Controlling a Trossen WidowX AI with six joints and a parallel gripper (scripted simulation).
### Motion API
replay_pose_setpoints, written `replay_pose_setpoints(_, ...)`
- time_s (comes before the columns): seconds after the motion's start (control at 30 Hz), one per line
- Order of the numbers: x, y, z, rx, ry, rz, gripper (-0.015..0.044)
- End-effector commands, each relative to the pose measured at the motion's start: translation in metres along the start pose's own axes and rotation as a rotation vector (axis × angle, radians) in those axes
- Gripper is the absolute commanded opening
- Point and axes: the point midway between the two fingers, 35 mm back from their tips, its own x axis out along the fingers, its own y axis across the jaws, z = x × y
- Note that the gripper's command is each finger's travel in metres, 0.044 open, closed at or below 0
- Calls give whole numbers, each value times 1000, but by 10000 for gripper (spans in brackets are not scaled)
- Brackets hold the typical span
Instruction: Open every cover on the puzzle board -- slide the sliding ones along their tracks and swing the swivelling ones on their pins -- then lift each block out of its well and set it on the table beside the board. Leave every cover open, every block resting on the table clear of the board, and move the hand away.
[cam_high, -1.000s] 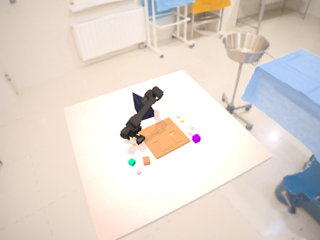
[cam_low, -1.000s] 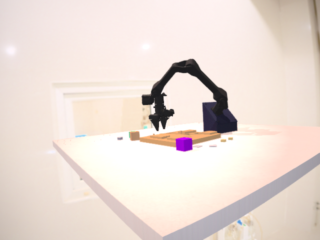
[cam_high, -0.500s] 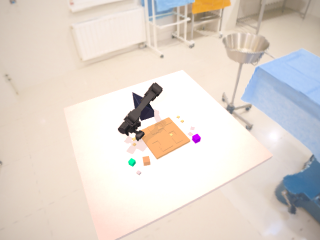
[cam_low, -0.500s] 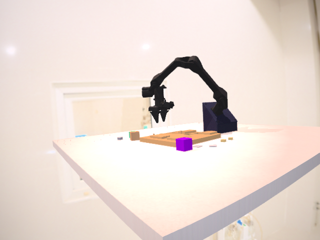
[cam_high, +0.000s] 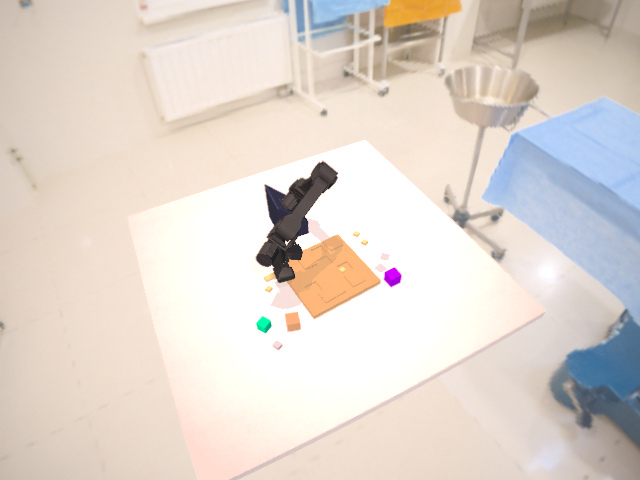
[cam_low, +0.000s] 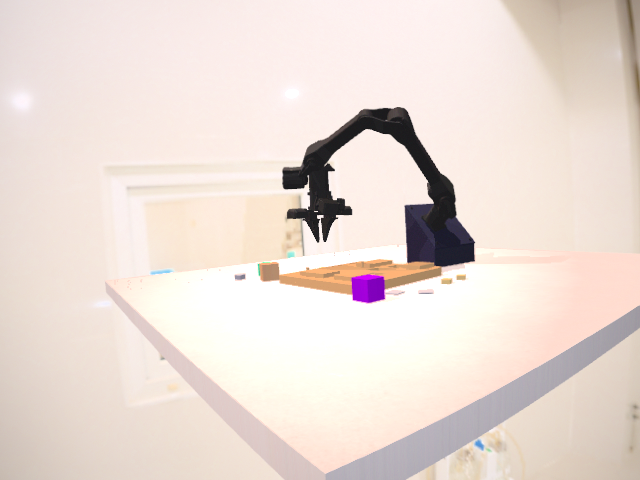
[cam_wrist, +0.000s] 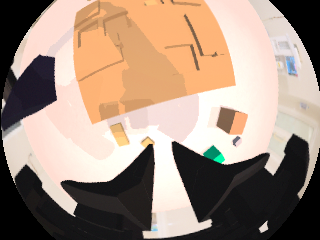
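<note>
The orange puzzle board (cam_high: 311, 305) (cam_low: 315, 283) (cam_wrist: 215, 80) lies flat, with raised cover pieces of its own colour; how far each is open is unclear. A small yellow square (cam_high: 342, 269) shows on the board. My gripper (cam_low: 321, 241) (cam_wrist: 163, 143) is nearly shut and empty, pointing down above the table at the board's left side. Below it, beside the board, lie a long yellow piece (cam_high: 269, 277) (cam_wrist: 119, 134) and a small yellow block (cam_high: 268, 289) (cam_wrist: 147, 142). Two more small yellow blocks (cam_high: 356, 234) (cam_high: 364, 242) (cam_low: 461, 276) (cam_low: 446, 280) lie behind the board.
An orange cube (cam_high: 292, 321) (cam_low: 269, 271) (cam_wrist: 231, 120), a green cube (cam_high: 263, 324) (cam_wrist: 214, 154) and a small grey block (cam_high: 277, 345) (cam_low: 239, 276) stand off the board's left front. A purple cube (cam_high: 392, 277) (cam_low: 368, 288) and flat pink pieces (cam_high: 385, 256) (cam_high: 380, 267) are at its right.
</note>
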Motion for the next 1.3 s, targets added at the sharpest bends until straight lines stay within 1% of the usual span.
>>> replay_pose_setpoints(0.0, -3, -9, 34, 409, 2, -3, 0)
replay_pose_setpoints(0.5, -5, -20, 121, 1435, -4, -7, 0)
replay_pose_setpoints(1.27, -1, -7, 216, 2540, -13, 37, 0)
